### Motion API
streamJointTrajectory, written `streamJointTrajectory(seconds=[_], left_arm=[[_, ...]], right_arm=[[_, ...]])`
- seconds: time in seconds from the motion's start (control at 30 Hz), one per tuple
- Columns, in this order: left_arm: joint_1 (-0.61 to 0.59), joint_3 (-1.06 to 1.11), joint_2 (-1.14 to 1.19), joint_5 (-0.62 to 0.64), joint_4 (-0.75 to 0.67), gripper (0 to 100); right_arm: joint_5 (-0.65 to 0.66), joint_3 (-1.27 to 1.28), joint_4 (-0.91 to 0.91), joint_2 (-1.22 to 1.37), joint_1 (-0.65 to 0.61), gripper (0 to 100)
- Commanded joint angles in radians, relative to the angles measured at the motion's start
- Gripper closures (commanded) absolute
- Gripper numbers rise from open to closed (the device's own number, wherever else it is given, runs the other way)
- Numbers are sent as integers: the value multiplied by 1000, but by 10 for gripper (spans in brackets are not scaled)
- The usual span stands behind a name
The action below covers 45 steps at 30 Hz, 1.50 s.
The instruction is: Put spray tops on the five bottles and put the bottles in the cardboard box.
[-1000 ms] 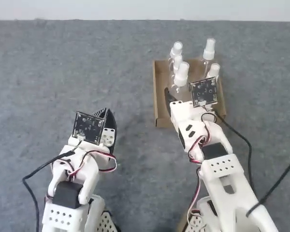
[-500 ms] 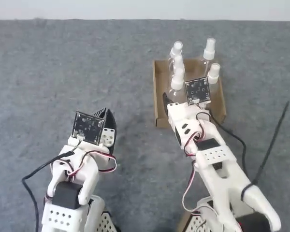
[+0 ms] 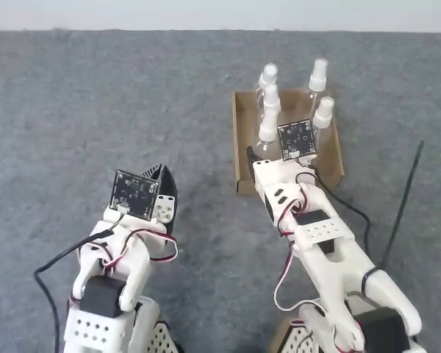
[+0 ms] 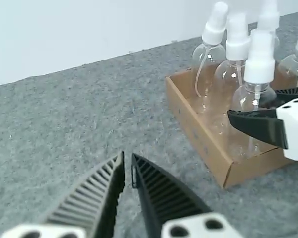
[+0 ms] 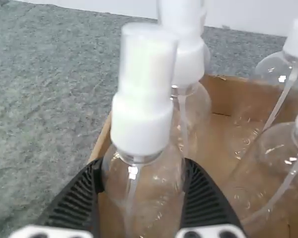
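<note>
Nearest, the left gripper (image 4: 127, 157) hangs low over the grey table (image 3: 95, 95) with its black fingers closed together on nothing, well apart from the cardboard box (image 3: 241, 147). Beyond it, the right gripper (image 5: 143, 171) is clamped around the clear body of a spray-topped bottle (image 5: 141, 114), held upright inside the box's near corner on the left arm's side. Farther back, four more bottles (image 3: 318, 77) with white spray tops stand upright in the box.

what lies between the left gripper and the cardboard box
Only bare grey carpet; the left gripper and cardboard box stand apart, as the left wrist view shows.
</note>
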Motion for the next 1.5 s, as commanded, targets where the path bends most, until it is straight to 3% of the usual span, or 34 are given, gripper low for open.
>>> streamJointTrajectory(seconds=[0.0, 0.57, 0.87, 1.27, 1.47], left_arm=[[-5, -4, -14, -3, -29, 987], [-5, -4, -14, -3, -29, 987], [-6, -4, -14, -3, -29, 987], [-6, -4, -14, -5, -29, 987], [-6, -4, -14, -5, -29, 987]], right_arm=[[-5, -12, -16, -4, 10, 991], [0, -14, -16, -5, 2, 991], [0, -14, -15, -5, -21, 802], [2, -23, -12, -62, -19, 797], [2, -87, 170, -203, -18, 796]])
